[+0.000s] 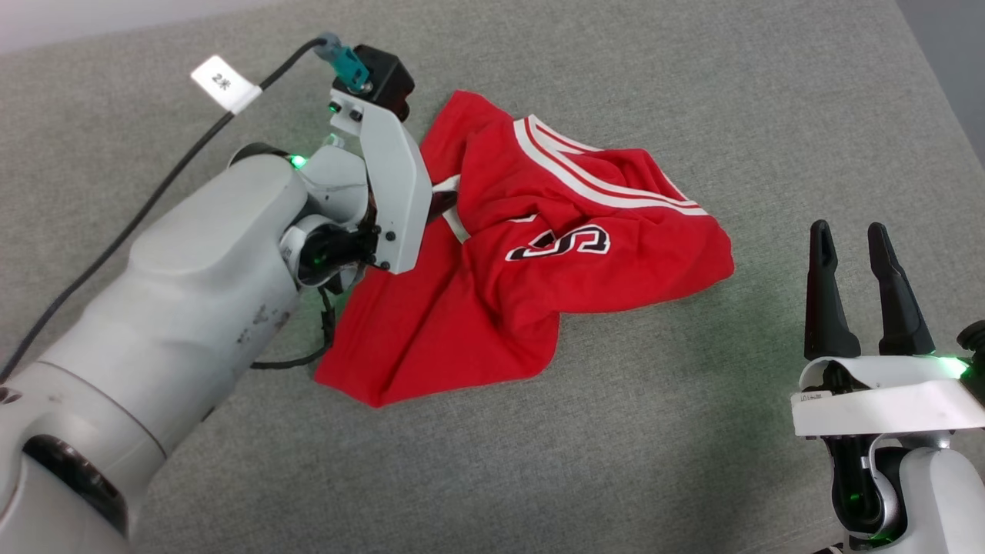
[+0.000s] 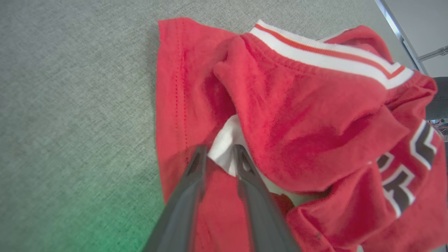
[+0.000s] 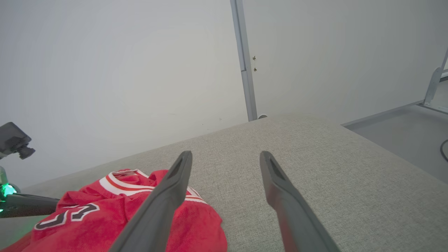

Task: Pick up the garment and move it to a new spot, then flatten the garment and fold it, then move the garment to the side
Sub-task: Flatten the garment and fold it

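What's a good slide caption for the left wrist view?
Left end effector straddling a white fold of the crumpled red jersey.

1. The garment [image 1: 492,308] reads bright red across every fold I can see.
2. Its collar trim [image 2: 325,52] is white with a thin red stripe running along it.
3. The lettering [image 1: 558,242] is black, outlined in white.
4. A white patch [image 2: 225,140] sits among the red folds. My left wrist view is blurred there, so it is possibly a sleeve.
5. The surface [image 1: 654,462] is light grey with a fine woven fleck.
6. The left gripper [image 2: 219,148] and right gripper [image 1: 848,228] are both dark grey, near black.
7. The left arm [image 1: 200,292] is pale grey-white, with small green lights.
8. The cable [image 1: 115,242] is black, its tag [image 1: 225,83] is white and its connector [image 1: 350,65] is teal.
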Tool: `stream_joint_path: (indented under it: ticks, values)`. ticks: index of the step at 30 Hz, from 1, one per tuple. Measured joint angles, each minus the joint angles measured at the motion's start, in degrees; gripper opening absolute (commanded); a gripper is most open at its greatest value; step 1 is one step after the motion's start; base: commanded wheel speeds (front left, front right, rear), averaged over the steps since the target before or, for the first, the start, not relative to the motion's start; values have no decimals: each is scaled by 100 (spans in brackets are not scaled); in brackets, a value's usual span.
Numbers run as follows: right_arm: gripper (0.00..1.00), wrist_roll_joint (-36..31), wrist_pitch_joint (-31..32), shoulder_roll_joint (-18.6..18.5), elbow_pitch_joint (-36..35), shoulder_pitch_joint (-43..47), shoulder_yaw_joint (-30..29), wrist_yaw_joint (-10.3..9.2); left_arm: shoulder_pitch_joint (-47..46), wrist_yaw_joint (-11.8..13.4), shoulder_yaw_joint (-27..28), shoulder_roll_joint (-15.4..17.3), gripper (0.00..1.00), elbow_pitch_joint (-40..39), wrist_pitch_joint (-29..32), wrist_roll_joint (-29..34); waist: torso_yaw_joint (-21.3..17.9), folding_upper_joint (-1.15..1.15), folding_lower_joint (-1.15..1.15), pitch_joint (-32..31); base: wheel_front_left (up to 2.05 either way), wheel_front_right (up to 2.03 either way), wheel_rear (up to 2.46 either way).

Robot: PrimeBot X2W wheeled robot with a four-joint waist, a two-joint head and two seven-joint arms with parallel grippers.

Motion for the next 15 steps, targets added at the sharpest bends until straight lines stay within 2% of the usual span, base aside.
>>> stream_joint_path:
  ticks: [2,4,5,12,15]
  values:
    - [100,0,0,0,3,-1,0,0,-7,0,-40,20,22,-13,0,-49,7,0,0,-4,0,0,0]
    - [100,0,0,0,4,-1,-2,0,-8,0,-70,36,15,-51,-2,-113,24,0,0,-11,0,0,0]
    - [100,0,0,0,5,-1,-11,0,-9,0,-74,44,0,-75,-43,-155,36,0,0,-14,0,0,0]
    - [100,-62,0,2,4,24,-145,0,-90,0,-91,92,0,-426,-270,-402,226,0,0,-94,0,0,0]
    - [100,-152,0,2,-4,79,-188,0,-135,0,-67,292,0,-698,-472,-522,400,0,0,-187,0,0,0]
